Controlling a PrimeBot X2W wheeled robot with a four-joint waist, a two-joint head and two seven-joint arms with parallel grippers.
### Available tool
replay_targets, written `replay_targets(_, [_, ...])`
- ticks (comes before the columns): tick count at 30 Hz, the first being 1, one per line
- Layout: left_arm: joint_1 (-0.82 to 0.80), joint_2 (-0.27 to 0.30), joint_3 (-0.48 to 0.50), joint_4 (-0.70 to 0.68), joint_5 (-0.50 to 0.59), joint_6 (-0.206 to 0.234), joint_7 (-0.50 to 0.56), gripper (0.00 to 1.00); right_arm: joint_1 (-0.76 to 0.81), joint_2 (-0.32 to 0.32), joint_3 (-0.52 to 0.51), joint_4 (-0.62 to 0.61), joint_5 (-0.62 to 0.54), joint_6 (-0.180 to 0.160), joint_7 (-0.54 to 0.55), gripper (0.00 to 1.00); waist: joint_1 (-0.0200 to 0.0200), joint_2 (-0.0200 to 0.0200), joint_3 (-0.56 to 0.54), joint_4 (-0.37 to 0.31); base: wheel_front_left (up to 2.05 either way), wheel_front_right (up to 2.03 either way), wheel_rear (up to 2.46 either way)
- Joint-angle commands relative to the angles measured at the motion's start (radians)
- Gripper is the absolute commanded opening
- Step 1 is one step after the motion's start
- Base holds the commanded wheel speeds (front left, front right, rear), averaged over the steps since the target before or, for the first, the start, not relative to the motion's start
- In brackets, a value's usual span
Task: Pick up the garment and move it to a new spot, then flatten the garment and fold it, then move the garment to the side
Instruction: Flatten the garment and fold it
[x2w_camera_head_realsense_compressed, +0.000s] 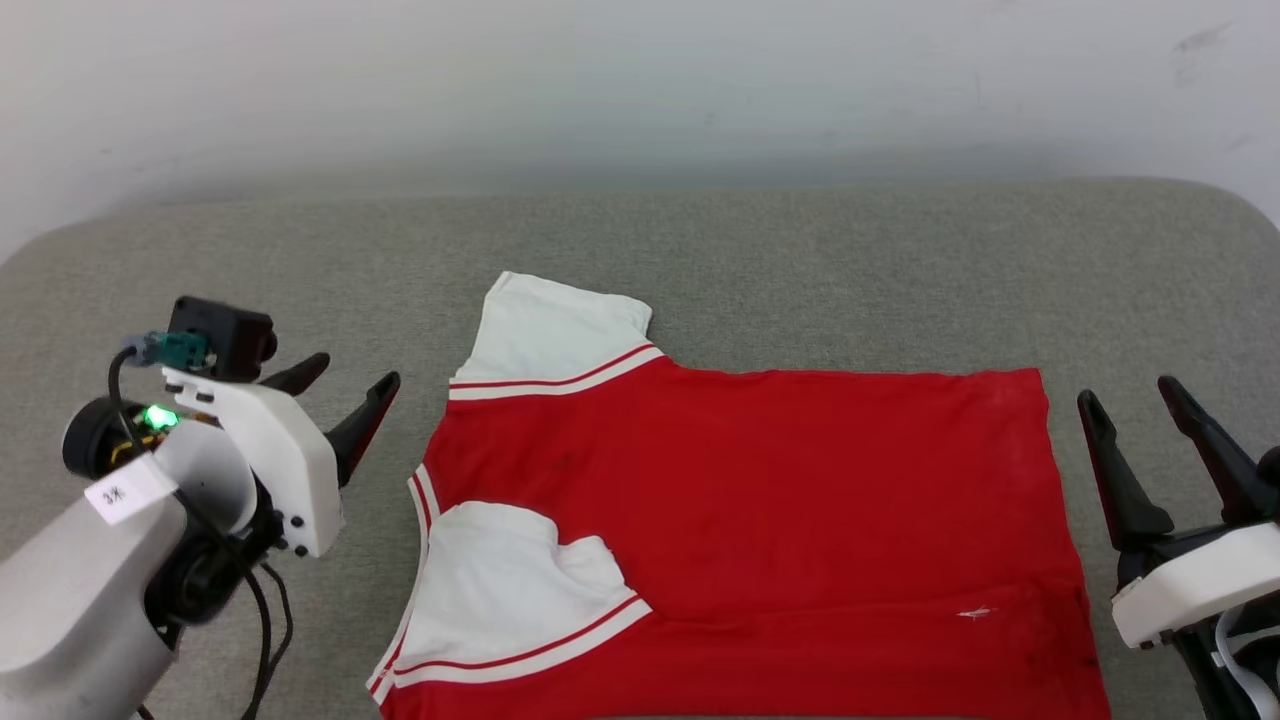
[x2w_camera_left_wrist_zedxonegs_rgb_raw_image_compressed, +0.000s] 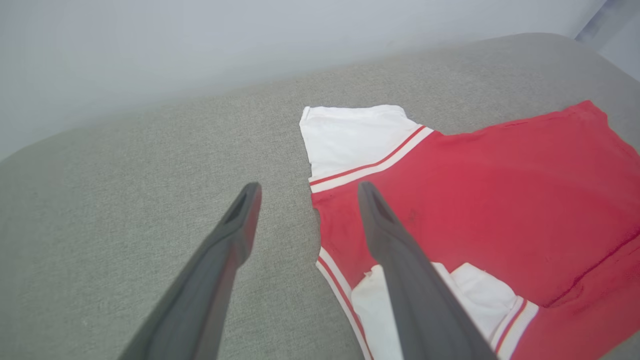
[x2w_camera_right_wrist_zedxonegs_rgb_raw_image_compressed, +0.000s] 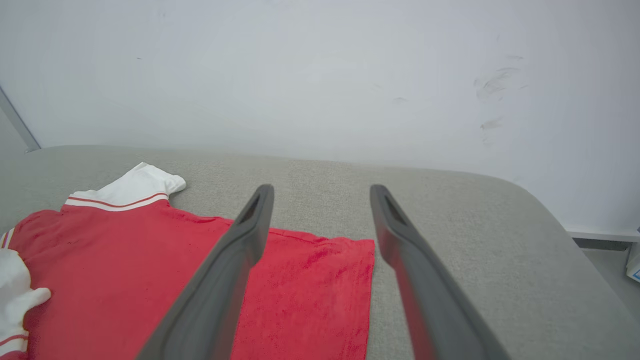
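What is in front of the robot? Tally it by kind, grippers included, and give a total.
Garment: 1
Grippers: 2, the left gripper and the right gripper, both open
Grey padded surface: 1
Total: 4

Open grey cushion (x2w_camera_head_realsense_compressed: 800, 260) either side of garment (x2w_camera_head_realsense_compressed: 780, 480), wall (x2w_camera_head_realsense_compressed: 640, 80) behind

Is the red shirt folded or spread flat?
Partly folded: garment lies flat, near sleeve turned over the red body, far sleeve spread out.

Grey fabric-covered surface (x2w_camera_head_realsense_compressed: 760, 240), rounded corners; plain white wall (x2w_camera_head_realsense_compressed: 640, 80) behind, faint scuffs (x2w_camera_right_wrist_zedxonegs_rgb_raw_image_compressed: 492, 85) on it.
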Motion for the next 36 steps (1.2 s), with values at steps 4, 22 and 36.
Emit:
replay_targets(4, [-0.109, -0.012, -0.002, 0.045, 0.017, -0.034, 0.055, 1.0, -0.008, 0.055, -0.009, -0.102, -0.052, -0.001, 0.018, 1.0, 0.0, 0.0, 0.071, -0.051, 0.0, 0.0, 0.0])
replay_targets(22, [-0.499, -0.008, 0.007, 0.271, -0.102, -0.127, 0.507, 1.0, -0.062, 0.131, 0.044, -0.291, -0.123, -0.001, 0.049, 1.0, 0.0, 0.0, 0.323, -0.169, 0.0, 0.0, 0.0])
replay_targets(36, [-0.668, -0.054, -0.048, 0.356, -0.055, -0.105, 0.679, 1.0, -0.145, 0.128, 0.089, -0.279, -0.121, -0.001, 0.03, 1.0, 0.0, 0.0, 0.441, -0.208, 0.0, 0.0, 0.0])
